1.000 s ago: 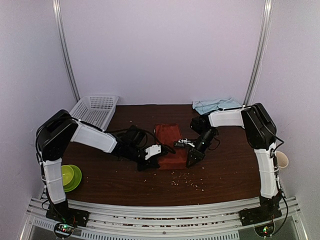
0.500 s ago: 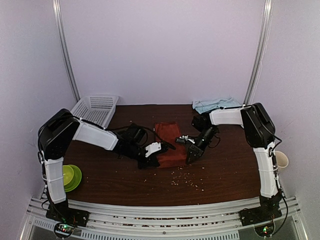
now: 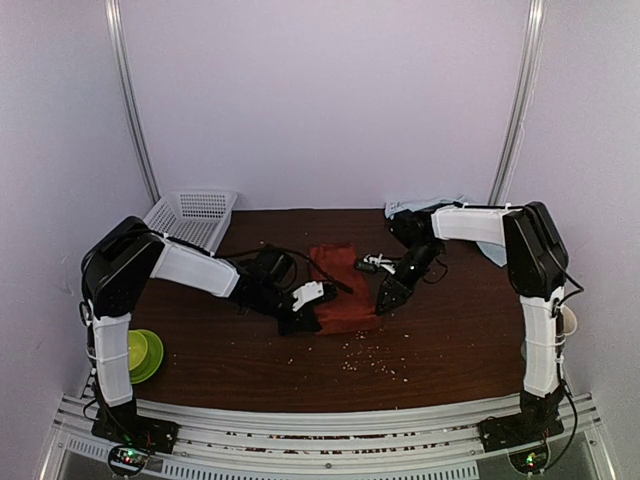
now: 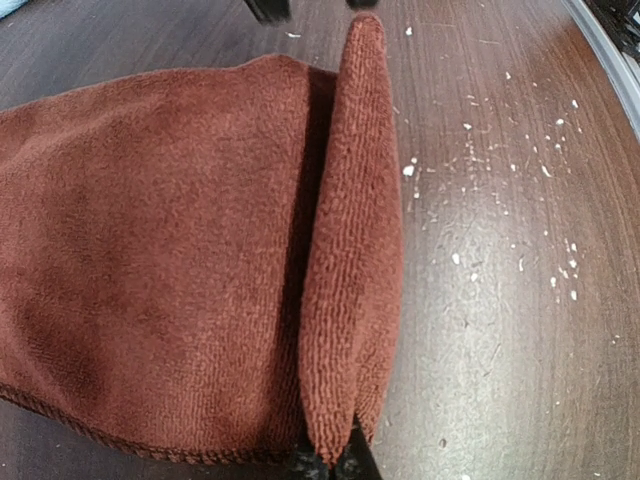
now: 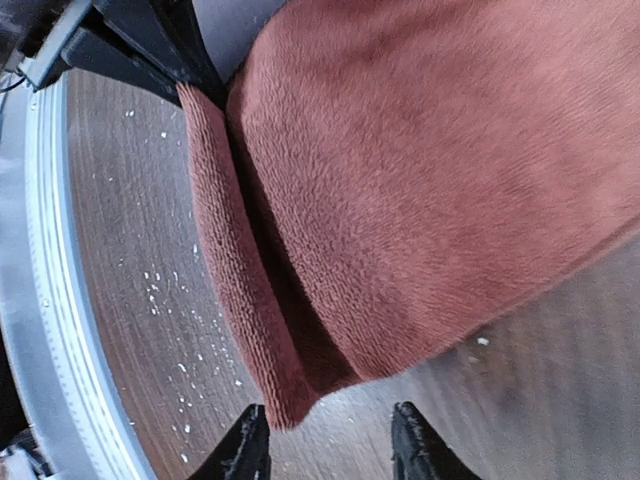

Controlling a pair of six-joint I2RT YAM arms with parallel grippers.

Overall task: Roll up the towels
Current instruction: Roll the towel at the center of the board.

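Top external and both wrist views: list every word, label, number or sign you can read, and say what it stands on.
None: no readable text in any view.
The rust-red towel, the light-blue towel, the white basket, the green bowl and the table show no print, label or number.

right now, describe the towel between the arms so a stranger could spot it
At the middle of the dark table lies the red towel, its near edge folded up into a ridge. The other towel is pale blue, crumpled at the back right corner.
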